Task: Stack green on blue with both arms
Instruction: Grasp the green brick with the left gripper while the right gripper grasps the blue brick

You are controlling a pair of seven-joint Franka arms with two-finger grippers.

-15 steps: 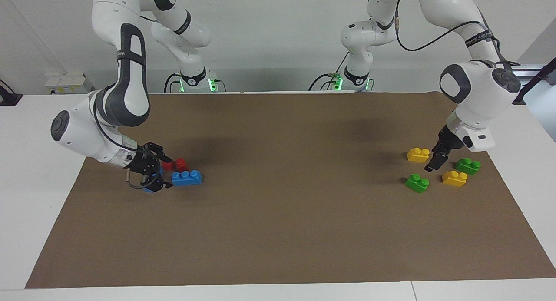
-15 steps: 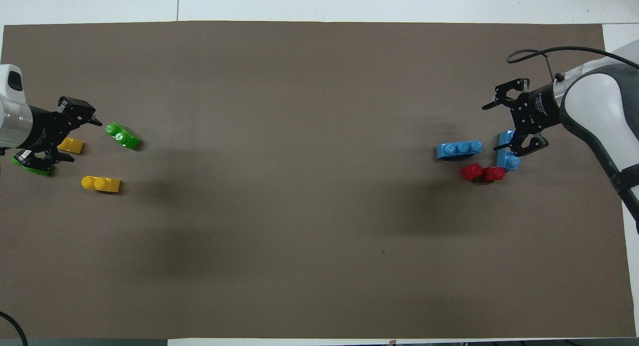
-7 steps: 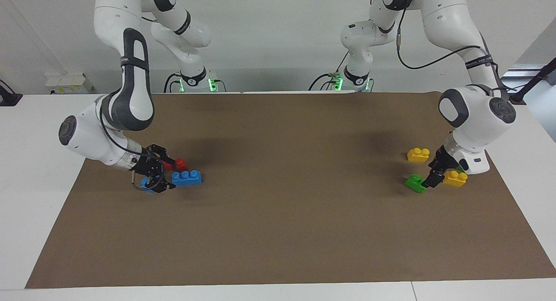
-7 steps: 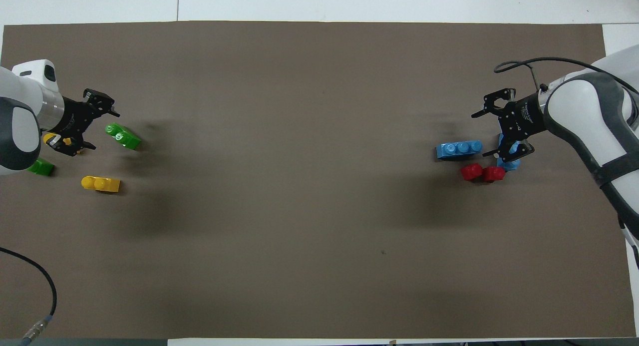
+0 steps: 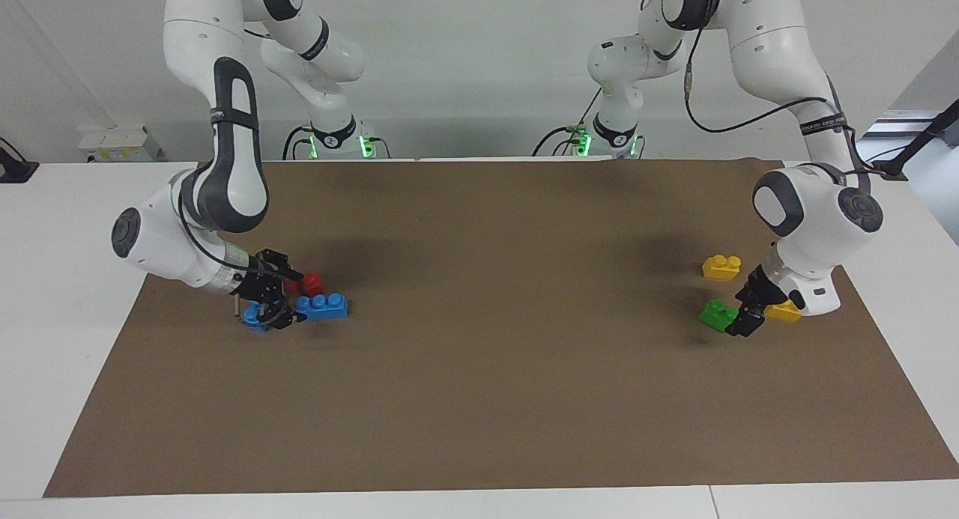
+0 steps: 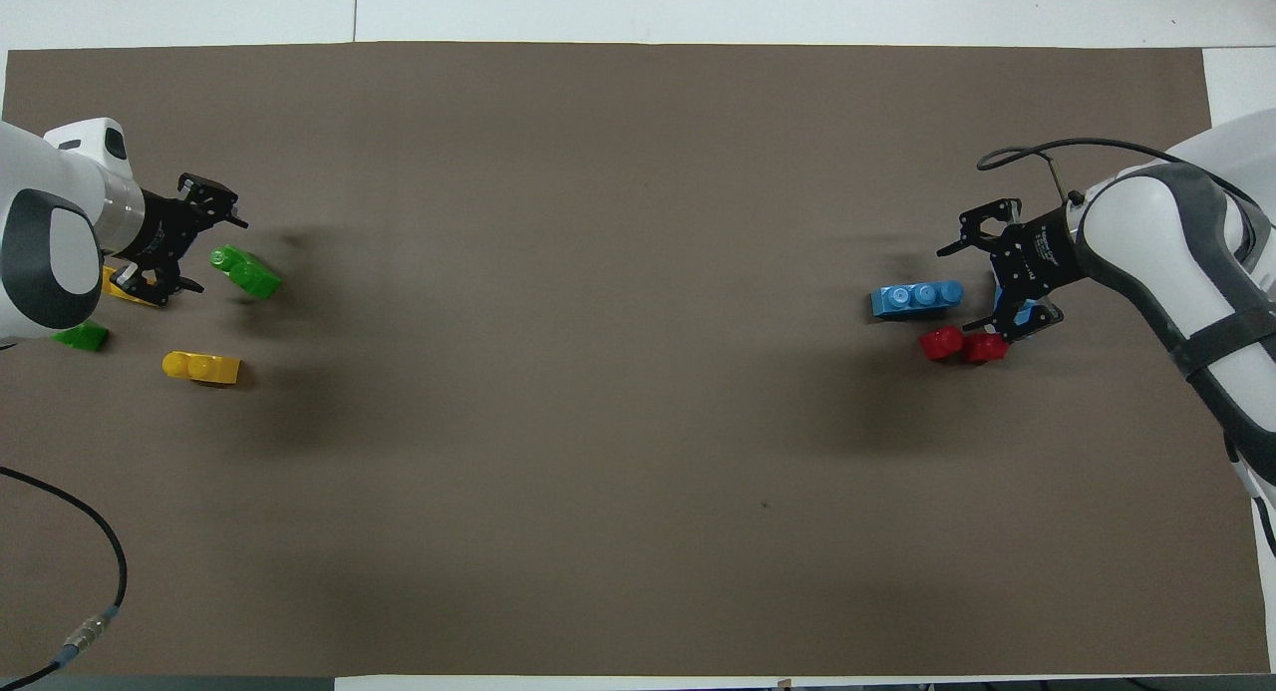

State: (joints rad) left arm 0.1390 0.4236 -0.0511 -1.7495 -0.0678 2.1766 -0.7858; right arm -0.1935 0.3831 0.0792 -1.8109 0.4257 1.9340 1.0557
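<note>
A green brick (image 6: pixel 246 272) lies at the left arm's end of the mat and also shows in the facing view (image 5: pixel 717 314). My left gripper (image 6: pixel 220 255) is open and low over the mat (image 5: pixel 743 318), with its fingertips on either side of that brick's end. A second green brick (image 6: pixel 82 337) lies nearer to the robots and is hidden in the facing view. A blue brick (image 6: pixel 917 299) lies at the right arm's end (image 5: pixel 322 307). My right gripper (image 6: pixel 955 287) is open and low beside its end (image 5: pixel 294 298). A second blue brick (image 5: pixel 253 321) lies mostly under that gripper.
Two red bricks (image 6: pixel 964 344) lie against the blue ones, nearer to the robots (image 5: pixel 307 283). One yellow brick (image 6: pixel 201 367) lies nearer to the robots than the green brick (image 5: pixel 721 266). Another yellow brick (image 5: pixel 783 311) sits partly under the left wrist. A brown mat (image 5: pixel 479 399) covers the table.
Both grippers have come down toward the mat. The left gripper moved from over the yellow bricks to the green brick. The right gripper moved along toward the blue brick's end.
</note>
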